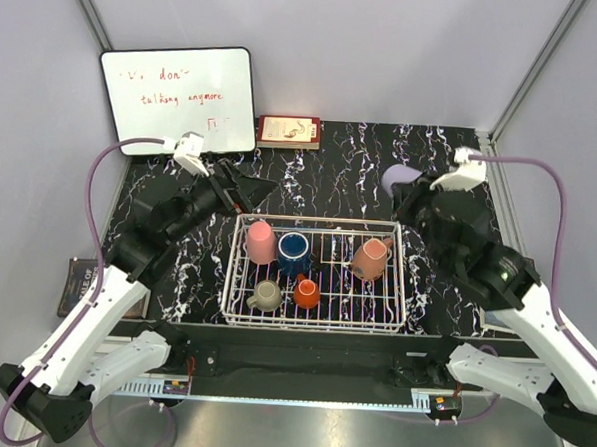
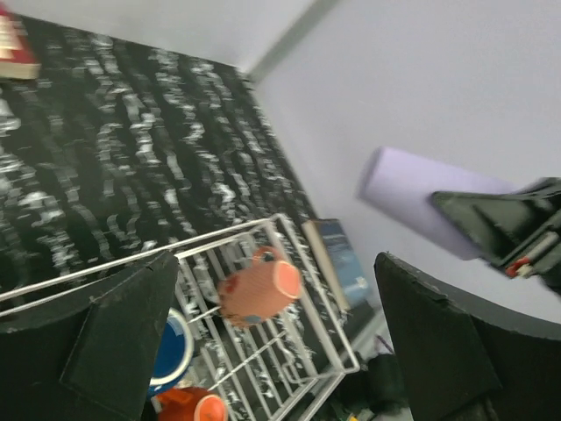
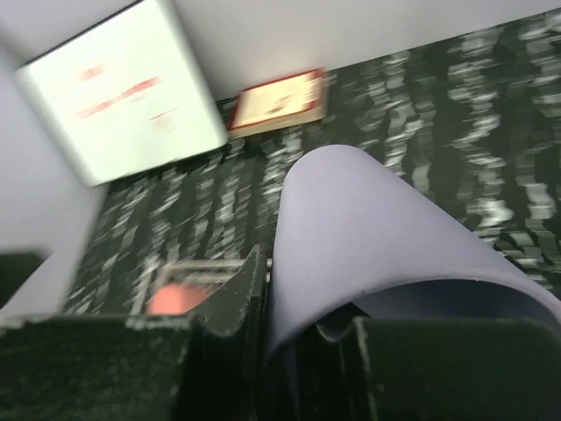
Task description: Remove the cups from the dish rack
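Left end effector (image 1: 252, 189): we see its jaws spread wide and empty, just off the upper-left corner of the dish rack (image 1: 319, 223).
Right end effector (image 1: 408, 192): we find it clamped on the lavender tumbler (image 1: 400, 177), outside the rack, off its upper-right corner.
Dish rack: frame centre, on the desk (image 1: 341, 176).
Rack contents, left: we count the salmon-pink cup (image 1: 260, 242) beside the dark blue mug (image 1: 294, 248); below them the beige mug (image 1: 266, 296) and the orange cup (image 1: 306, 293).
Rack contents, right: brownish mug (image 1: 370, 257), tipped over.
Background: whiteboard (image 1: 180, 97), upper left; book (image 1: 288, 131) beside it.
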You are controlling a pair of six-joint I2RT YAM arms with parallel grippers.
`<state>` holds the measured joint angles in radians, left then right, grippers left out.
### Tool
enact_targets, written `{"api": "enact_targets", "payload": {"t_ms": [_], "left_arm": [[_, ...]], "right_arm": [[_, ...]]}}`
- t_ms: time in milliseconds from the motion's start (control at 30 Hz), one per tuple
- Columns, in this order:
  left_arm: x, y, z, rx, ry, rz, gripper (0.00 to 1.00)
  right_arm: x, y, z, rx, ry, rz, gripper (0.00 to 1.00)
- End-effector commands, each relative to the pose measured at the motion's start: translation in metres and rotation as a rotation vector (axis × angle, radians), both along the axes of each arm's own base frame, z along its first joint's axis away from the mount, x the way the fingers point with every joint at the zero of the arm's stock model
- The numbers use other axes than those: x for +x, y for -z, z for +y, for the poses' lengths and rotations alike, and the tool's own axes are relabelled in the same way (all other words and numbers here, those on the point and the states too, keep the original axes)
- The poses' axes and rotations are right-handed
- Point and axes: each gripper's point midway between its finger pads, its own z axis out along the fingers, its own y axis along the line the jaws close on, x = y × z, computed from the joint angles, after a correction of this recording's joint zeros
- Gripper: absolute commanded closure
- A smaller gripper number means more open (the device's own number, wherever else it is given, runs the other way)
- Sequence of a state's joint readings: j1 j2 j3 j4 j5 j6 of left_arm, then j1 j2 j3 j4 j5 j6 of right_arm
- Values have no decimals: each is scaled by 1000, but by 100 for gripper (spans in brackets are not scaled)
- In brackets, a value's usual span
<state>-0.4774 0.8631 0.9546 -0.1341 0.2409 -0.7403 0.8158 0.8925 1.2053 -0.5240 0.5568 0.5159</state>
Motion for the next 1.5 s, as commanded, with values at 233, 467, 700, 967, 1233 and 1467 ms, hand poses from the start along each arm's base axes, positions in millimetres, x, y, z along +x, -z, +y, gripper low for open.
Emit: {"api": "enact_targets", "payload": {"t_ms": [233, 467, 700, 967, 1233, 1467], "left_arm": [[5, 60, 55, 260, -259, 208, 1], [-2, 75, 58, 292, -250, 242, 1], [-3, 95, 59, 331, -249, 292, 1], [2, 113, 62, 364, -271, 330, 1], [7, 134, 59, 397, -269, 384, 1], [11, 140, 58, 418, -270, 402, 1]], "right_arm": [[115, 66, -152, -59, 564, 374, 100], [177, 136, -207, -20, 636, 578, 100], [202, 185, -258, 82, 709, 705, 100], [210, 223, -286, 49, 825, 762, 100], [205, 247, -304, -14, 929, 801, 100], [203, 255, -321, -101, 975, 824, 100]]}}
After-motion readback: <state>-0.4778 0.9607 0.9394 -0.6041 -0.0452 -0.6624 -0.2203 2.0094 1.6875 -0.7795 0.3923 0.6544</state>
